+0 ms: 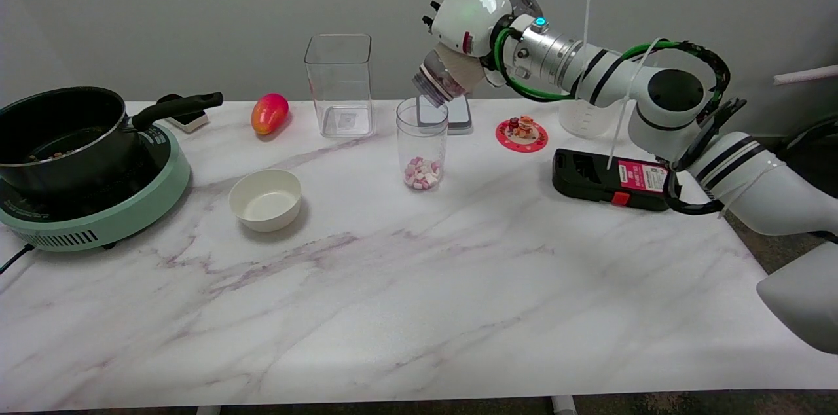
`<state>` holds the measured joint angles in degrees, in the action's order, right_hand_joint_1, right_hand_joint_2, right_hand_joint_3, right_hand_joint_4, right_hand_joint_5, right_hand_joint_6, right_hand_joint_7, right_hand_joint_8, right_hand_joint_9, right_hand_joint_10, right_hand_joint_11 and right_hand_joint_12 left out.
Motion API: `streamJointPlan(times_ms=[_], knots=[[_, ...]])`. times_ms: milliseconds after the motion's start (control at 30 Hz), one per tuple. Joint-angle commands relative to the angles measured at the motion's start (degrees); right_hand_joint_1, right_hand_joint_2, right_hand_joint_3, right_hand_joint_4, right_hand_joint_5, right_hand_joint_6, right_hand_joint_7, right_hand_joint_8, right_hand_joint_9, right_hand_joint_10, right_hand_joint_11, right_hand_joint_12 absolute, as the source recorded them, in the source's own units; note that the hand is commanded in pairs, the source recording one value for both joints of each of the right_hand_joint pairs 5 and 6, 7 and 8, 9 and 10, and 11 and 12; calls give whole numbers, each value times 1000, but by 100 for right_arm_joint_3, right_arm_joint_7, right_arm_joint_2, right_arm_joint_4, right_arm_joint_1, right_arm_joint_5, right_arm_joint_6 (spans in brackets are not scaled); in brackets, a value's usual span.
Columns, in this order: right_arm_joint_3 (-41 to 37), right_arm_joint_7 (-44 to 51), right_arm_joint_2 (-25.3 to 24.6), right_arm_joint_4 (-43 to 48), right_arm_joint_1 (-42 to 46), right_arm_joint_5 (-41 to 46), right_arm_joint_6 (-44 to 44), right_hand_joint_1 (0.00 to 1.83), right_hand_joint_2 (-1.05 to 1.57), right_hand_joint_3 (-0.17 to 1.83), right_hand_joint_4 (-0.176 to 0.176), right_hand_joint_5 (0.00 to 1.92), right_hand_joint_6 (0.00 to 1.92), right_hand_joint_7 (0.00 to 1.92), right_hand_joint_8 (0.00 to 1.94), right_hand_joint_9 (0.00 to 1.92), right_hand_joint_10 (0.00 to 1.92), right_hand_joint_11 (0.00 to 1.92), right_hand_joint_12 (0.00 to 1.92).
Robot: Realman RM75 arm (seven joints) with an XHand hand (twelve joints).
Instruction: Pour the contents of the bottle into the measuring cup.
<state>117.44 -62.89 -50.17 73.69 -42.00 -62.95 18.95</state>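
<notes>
My right hand point(468, 16) grips a clear bottle point(437, 82) and holds it tilted, mouth down and to the left, just above the rim of a tall clear measuring cup point(422, 140). Pink and white pieces point(422, 174) lie in a small heap at the cup's bottom. More pink pieces show through the bottle's wall near its mouth. The hand's fingers wrap around the bottle's upper body, so most of the bottle is hidden behind the palm.
A clear square container point(339, 84) stands left of the cup, with a mango point(269, 112) beyond it. A white bowl point(265, 199) sits front left, a black pot point(62, 133) on a green cooker point(98, 212) far left. A black device point(612, 179), a red coaster point(522, 133) and a clear jug point(586, 117) lie right.
</notes>
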Motion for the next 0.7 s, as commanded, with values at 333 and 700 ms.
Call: streamJointPlan(times_ms=[333,700], knots=[[-27,-498,-166,-192,-448,-923,499,1509,449,1192,0,1506,1506,1527,1527,1355,1355,1144,1144],[-67,-847,-158,-60,-424,-1415,609,1507,540,1101,0,1532,1532,1546,1546,1365,1365,1156,1156]])
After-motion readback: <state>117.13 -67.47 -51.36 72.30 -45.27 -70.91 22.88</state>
